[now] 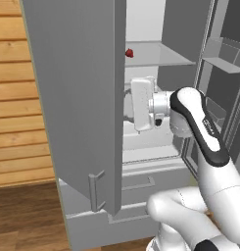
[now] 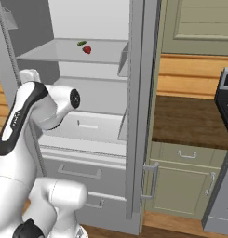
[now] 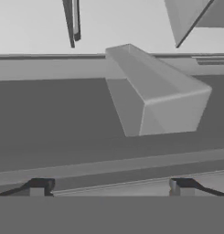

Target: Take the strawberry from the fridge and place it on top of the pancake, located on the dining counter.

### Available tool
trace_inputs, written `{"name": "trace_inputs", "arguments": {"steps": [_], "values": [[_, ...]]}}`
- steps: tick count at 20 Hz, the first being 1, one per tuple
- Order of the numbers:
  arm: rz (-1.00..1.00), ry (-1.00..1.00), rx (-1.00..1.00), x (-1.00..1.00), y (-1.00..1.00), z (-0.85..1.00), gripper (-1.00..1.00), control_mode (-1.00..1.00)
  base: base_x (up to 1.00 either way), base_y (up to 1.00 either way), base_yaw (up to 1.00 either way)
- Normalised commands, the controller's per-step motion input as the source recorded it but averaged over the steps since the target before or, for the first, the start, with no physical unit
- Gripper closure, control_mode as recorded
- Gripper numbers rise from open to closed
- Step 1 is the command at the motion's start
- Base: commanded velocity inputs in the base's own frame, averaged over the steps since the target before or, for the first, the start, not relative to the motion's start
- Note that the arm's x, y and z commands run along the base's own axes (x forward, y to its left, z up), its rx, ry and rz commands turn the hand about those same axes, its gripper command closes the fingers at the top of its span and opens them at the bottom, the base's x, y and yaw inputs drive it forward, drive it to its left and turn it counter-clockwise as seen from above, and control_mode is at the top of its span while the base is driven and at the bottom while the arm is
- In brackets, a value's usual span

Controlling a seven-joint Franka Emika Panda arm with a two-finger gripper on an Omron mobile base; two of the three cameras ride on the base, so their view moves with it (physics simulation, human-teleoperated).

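You have the fridge (image 1: 77, 98) open in front of you: a tall unit of flat brushed grey, with two doors swung wide and a pale, smooth interior. Its left door stands edge-on in the left base view as a plain grey slab with one short bar handle (image 1: 97, 190) near its lower corner. The right door carries one longer vertical bar handle (image 2: 154, 181), seen in the right base view. Below the open compartment you can count two drawer fronts (image 2: 80, 172), each with a flat horizontal pull.

The strawberry (image 2: 87, 49) is one tiny red roundish fruit sitting on the upper shelf (image 2: 64, 55), a thin pale slab, towards its back and about midway between its left and right edges. Just beside it, on the far side, lies one smaller dark green item (image 2: 81, 43), elongated in shape.

Your gripper (image 3: 109, 186) has its two dark finger tips set wide apart with nothing between them. The hand is in front of the open fridge at the level below the strawberry's shelf, well under the fruit. Ahead of the tips, the hand view shows a smooth grey wedge-shaped bin (image 3: 154, 98) with sharp edges.

To the right of the fridge, a dark brown wooden counter top (image 2: 190, 121) rests on pale green cabinets (image 2: 180, 186) with two curved metal handles.
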Motion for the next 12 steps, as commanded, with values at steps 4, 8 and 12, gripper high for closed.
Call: {"name": "trace_inputs", "arguments": {"steps": [4, 8, 12], "values": [[0.00, -0.03, 0.00, -0.05, 0.39, 0.00, -1.00, -1.00, 0.00, 0.00, 0.00], [0.00, 0.00, 0.00, -0.19, 0.60, 0.00, -1.00, -1.00, 0.00, 0.00, 0.00], [0.00, 0.00, 0.00, -0.37, 0.73, 0.00, -1.00, -1.00, 0.00, 0.00, 0.00]]}}
